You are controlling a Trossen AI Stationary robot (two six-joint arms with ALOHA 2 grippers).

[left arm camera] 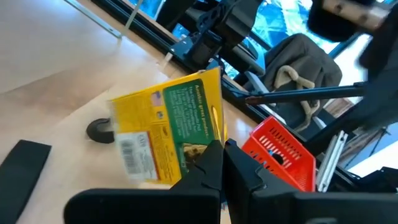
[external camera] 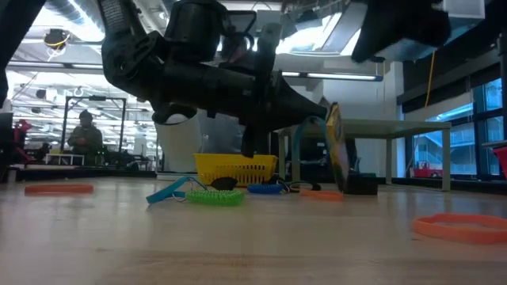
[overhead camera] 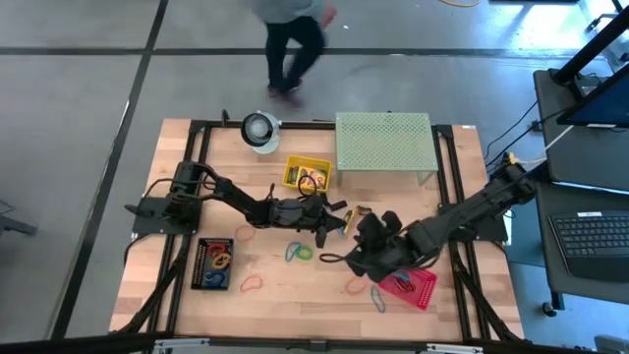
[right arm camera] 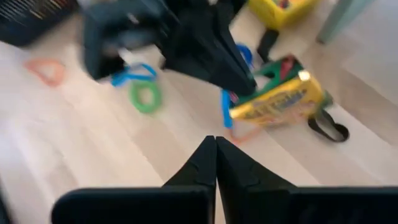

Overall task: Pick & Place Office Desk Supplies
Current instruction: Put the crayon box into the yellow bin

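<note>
Seen from above, the left gripper (overhead camera: 339,218) is found at the middle of the wooden table (overhead camera: 147,285), with the crayon box (overhead camera: 360,213) pinched at its tip. Just beyond the box, the right gripper (overhead camera: 366,228) is seen with its fingers shut and nothing between them; a red basket (overhead camera: 413,287) lies behind it, toward the table's front. A yellow basket (overhead camera: 307,173) and a pale green stand (overhead camera: 383,144) are placed beyond the left gripper, and green and blue rubber bands (overhead camera: 298,252) lie nearer the front edge. At table height, the crayon box (external camera: 334,150) is seen held upright on edge, raised off the wood, with a green band (external camera: 214,197) and a blue band (external camera: 168,191) lying below the arm. From the left wrist, the closed fingers (left arm camera: 211,163) are shown clamped on the box (left arm camera: 168,127), and the red basket (left arm camera: 283,152) lies beyond. From the right wrist, its own fingers (right arm camera: 208,160) are shown pressed together, and the box (right arm camera: 280,99) is seen ahead, caught in the other arm's gripper.
</note>
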